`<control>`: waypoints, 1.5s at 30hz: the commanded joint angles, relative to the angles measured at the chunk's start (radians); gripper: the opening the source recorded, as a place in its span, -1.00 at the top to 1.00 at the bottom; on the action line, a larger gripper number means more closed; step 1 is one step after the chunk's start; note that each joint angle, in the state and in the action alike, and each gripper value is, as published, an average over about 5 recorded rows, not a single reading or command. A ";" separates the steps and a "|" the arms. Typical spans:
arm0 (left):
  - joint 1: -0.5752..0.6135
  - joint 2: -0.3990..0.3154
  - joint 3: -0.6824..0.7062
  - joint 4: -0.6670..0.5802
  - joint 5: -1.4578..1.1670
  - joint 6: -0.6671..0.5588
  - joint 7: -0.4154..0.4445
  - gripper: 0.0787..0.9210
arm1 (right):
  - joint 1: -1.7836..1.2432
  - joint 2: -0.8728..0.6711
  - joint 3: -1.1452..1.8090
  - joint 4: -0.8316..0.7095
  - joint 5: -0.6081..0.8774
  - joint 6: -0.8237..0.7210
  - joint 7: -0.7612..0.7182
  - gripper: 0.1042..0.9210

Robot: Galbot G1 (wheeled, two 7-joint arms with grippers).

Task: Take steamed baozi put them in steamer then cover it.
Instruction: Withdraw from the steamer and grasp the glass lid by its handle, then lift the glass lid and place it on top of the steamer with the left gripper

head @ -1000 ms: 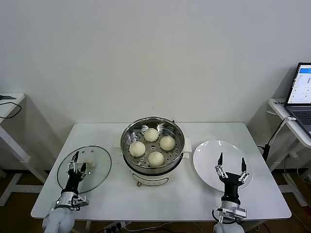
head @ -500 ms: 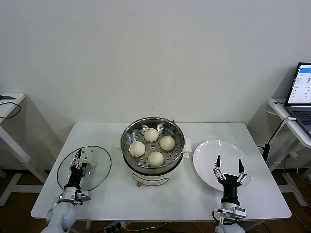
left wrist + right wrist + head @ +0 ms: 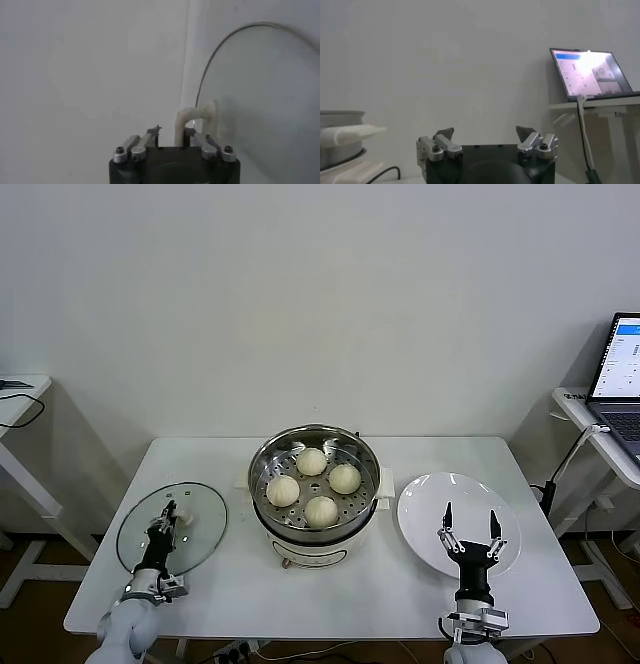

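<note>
On the white worktop (image 3: 400,584) in the head view, the steamer (image 3: 315,494) sat in the middle with no cover on it. Four steamed baozi (image 3: 312,461) lay inside on the tray with holes, close together. The glass cover (image 3: 172,527) was on the left side of the worktop, well apart from the steamer. It lay flat. The left pincer (image 3: 166,519) was at the cover's white handle (image 3: 181,513), with its fingers closing around it. A white plate (image 3: 458,524) lay to the right of the steamer. The right pincer (image 3: 469,531) hung over the near part of the plate, spread wide and holding nothing. A laptop (image 3: 618,374) stood on a side table far to the right.

In the left wrist view, the left pincer (image 3: 170,142) was closing around the bent white handle (image 3: 196,117) of the cover (image 3: 260,90).

In the right wrist view, the right pincer (image 3: 485,135) was spread open, with the laptop (image 3: 590,72) behind it and the steamer (image 3: 340,137) at the edge.
</note>
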 commanded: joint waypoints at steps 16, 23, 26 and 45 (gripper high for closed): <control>0.155 0.094 -0.140 -0.587 -0.067 0.032 -0.001 0.74 | 0.012 -0.025 0.006 -0.016 0.020 -0.047 -0.005 -0.76; 0.186 0.119 -0.092 -0.871 -0.079 0.131 0.072 0.74 | 0.006 -0.051 0.011 -0.022 0.049 -0.120 -0.012 -0.76; 0.172 0.121 -0.004 -0.957 -0.075 0.189 0.114 0.74 | 0.005 -0.060 0.013 -0.024 0.053 -0.135 -0.018 -0.76; 0.020 -0.043 0.567 -0.906 0.192 0.487 0.411 0.74 | 0.037 -0.064 0.007 -0.038 0.046 -0.169 -0.020 -0.76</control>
